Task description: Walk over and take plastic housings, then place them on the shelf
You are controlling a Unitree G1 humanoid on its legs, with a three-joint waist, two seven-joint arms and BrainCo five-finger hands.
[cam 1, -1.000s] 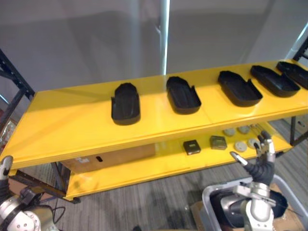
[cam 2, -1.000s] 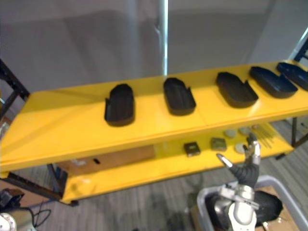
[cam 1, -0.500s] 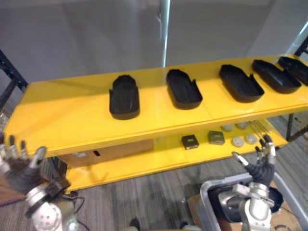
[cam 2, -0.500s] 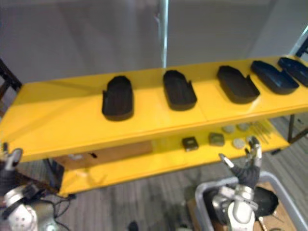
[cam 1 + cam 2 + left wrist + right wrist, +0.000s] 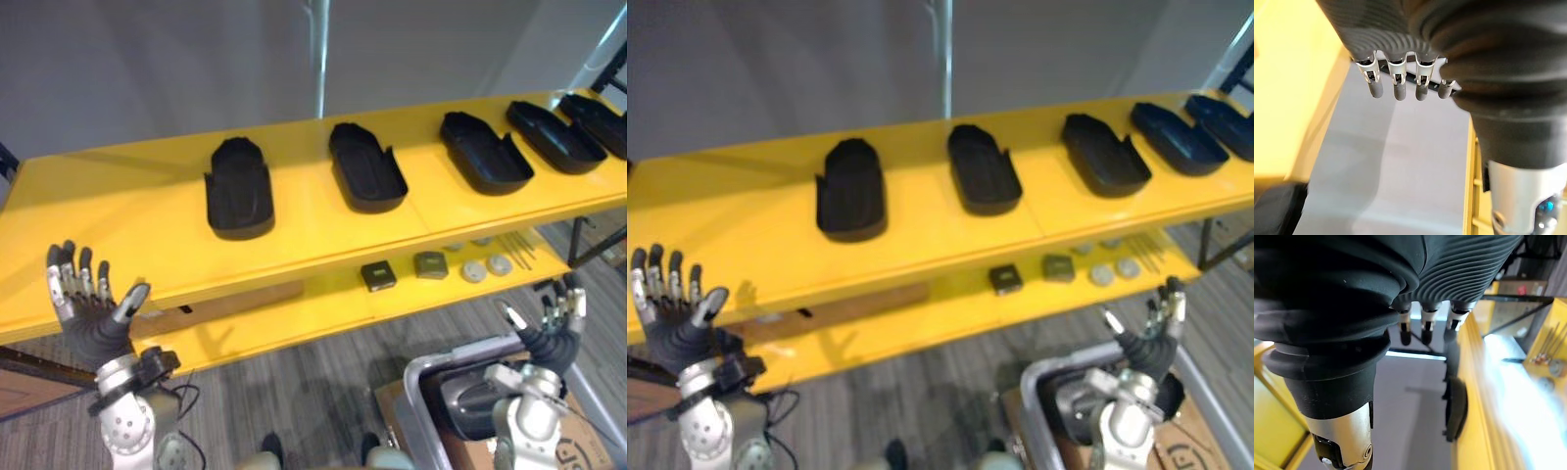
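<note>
Several black plastic housings lie in a row on the yellow shelf's top board: one at the left, one in the middle, one right of it, and two at the far right. My left hand is raised in front of the shelf at the lower left, fingers straight and spread, holding nothing. Low at the right my right hand is held up over a grey bin, fingers straight and empty. Another black housing lies in that bin.
The lower yellow board carries two small dark blocks, some round grey discs and thin rods. A brown box sits under the top board. A dark frame post stands at the right.
My left hand has moved further into view at the lower left with fingers spread. The whole picture has shifted, so the camera moved. My right hand stays up over the bin.
</note>
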